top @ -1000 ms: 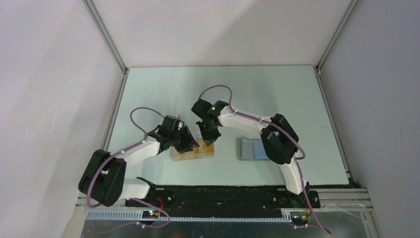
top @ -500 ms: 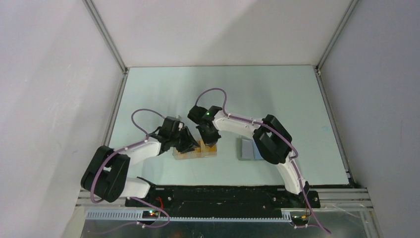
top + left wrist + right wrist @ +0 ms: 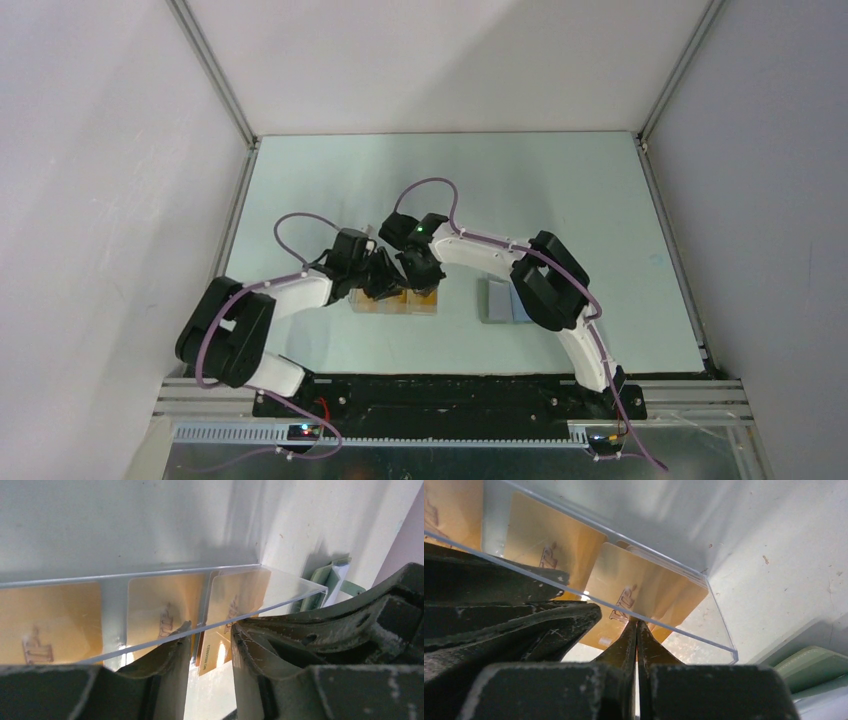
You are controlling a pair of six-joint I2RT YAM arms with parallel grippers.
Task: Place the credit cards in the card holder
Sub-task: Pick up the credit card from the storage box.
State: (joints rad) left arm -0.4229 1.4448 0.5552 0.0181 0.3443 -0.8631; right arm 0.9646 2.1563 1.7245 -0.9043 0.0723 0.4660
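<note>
Several orange-tan credit cards [image 3: 424,299] stand in a clear plastic box [image 3: 372,303] near the table's front middle. In the right wrist view my right gripper [image 3: 637,626] is shut on the lower edge of one card [image 3: 644,585] at the box's right end. My left gripper [image 3: 211,632] is open, its fingers either side of a card's end, with cards [image 3: 155,607] behind it. The two grippers almost touch over the box [image 3: 400,275]. The grey-green card holder [image 3: 496,300] lies open to the right, partly hidden by the right arm; it also shows in the right wrist view [image 3: 814,667].
The box's thin clear rim [image 3: 719,630] runs across both wrist views. The right arm's elbow [image 3: 550,280] hangs over the card holder's right half. Grey walls and metal frame posts [image 3: 235,210] bound the table.
My left gripper has moved right along the box, close against the right gripper. My right gripper turned slightly and moved down a little, and its elbow now covers more of the card holder.
</note>
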